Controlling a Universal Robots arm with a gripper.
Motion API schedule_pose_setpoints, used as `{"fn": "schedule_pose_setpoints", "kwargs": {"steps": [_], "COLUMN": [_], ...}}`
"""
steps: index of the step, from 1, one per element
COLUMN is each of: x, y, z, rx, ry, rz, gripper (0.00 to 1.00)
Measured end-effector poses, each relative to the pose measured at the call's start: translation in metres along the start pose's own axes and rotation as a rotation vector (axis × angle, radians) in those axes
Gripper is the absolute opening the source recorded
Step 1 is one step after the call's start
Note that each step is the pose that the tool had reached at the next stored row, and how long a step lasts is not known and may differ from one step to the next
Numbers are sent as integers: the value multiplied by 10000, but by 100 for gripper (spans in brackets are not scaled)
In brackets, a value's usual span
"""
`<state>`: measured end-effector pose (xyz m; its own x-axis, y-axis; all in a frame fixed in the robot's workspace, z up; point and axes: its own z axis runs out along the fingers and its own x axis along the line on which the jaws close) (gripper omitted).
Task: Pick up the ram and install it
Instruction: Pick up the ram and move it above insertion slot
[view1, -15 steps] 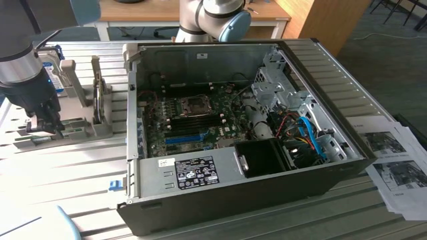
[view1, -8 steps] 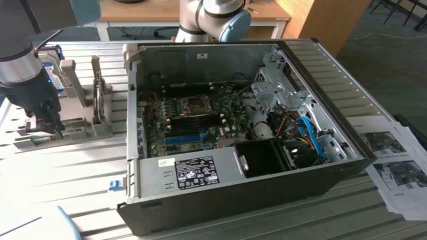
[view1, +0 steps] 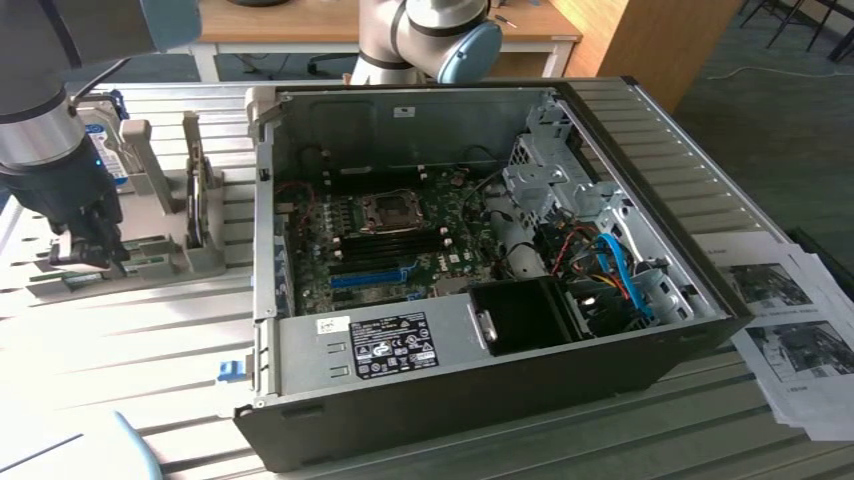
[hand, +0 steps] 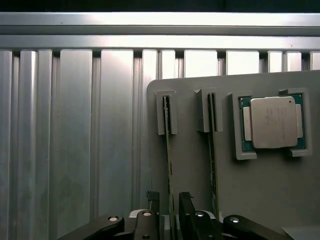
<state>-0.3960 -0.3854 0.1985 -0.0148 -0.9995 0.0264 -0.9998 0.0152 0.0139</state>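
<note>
Slatted metal surface carries an open computer case and, toward the exterior view's left, a grey holder. The ram stands on edge in one holder slot, with a second stick beside it and a processor chip nearby. The claw hangs released, its fingers either side of the ram, not clamped.

A ribbed metal table carries everything and shines bright at the near left. At the far side stands a wooden desk with white legs. Far right, a wooden panel meets grey-blue carpet floor.
</note>
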Motion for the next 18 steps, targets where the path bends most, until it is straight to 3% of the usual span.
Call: {"fn": "schedule_pose_setpoints", "kwargs": {"steps": [8,18], "x": [0,0], "y": [0,0], "z": [0,0], "rx": [-9,-9], "ry": [-4,-5], "rz": [307,329], "gripper": [29,29]}}
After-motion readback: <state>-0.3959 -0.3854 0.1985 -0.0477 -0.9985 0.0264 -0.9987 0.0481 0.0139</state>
